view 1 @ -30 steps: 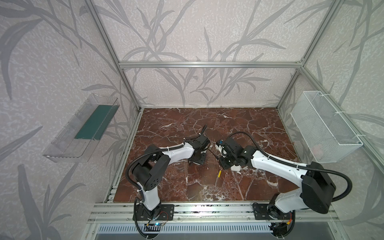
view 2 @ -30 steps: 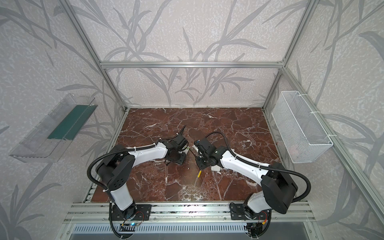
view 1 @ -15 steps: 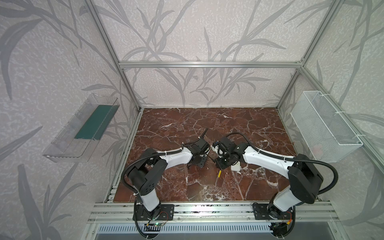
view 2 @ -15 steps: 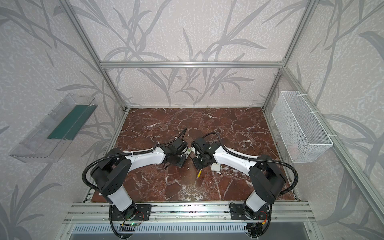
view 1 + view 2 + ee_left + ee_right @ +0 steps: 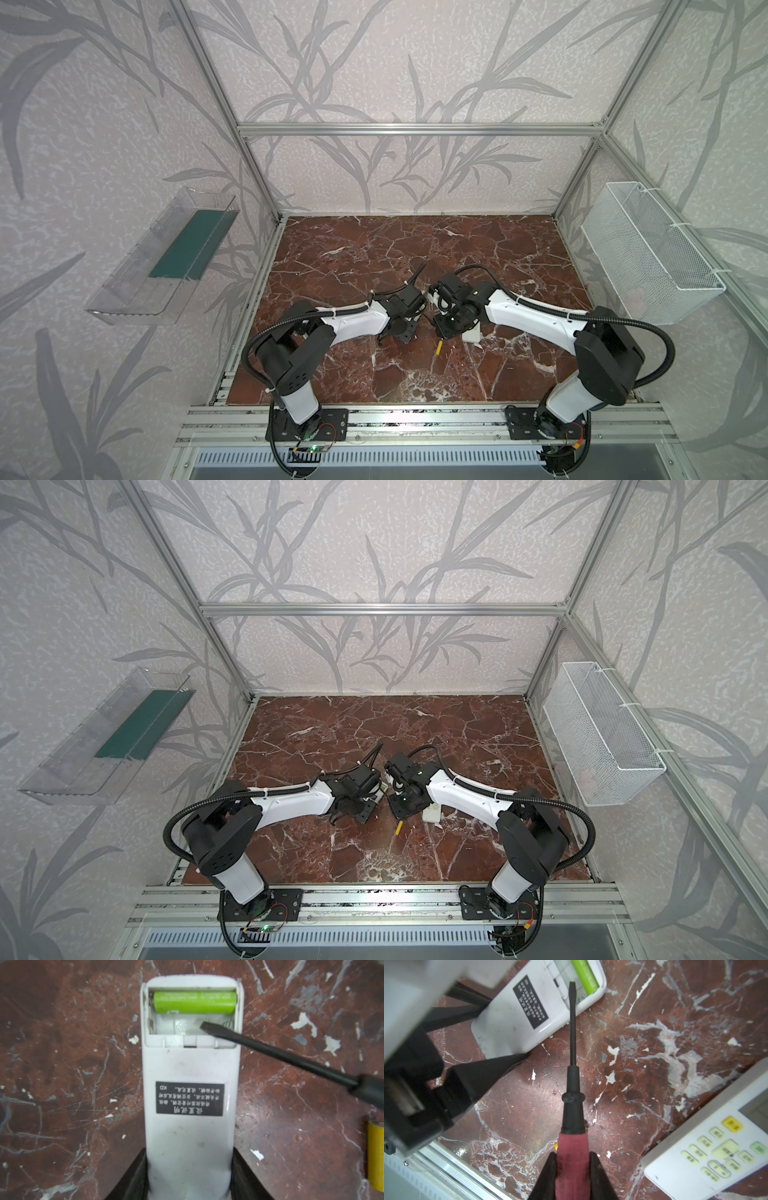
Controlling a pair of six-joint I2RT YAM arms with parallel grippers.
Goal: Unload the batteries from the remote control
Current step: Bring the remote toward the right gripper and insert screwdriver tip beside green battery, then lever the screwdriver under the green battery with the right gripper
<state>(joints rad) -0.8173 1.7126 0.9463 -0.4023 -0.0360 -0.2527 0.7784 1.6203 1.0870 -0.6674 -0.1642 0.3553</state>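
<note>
A: Quick, state of the left gripper?
B: Jaws roughly half spread, clamped on the two long sides of the white plastic remote control. It lies back-up on the red-brown marble tabletop with its battery compartment open.
A: Batteries?
B: A slim green battery sits crosswise in the slot nearest the remote's end. A slim yellow battery lies loose on the marble, apart from that remote. In both top views it's just on the near side of the right gripper, and it's cut off at the edge of the left wrist view.
A: And the right gripper?
B: Nearly closed, pinching the red handle of the black-shafted flat screwdriver. The blade tip is over the slot next to the green battery, where a contact spring shows. Touching the plastic or not, can't tell.
A: Anything else?
B: A second white remote with pale yellow-green buttons, face up, partly under the right arm in both top views, apart from the held remote. The grippers sit close together mid-table.
</note>
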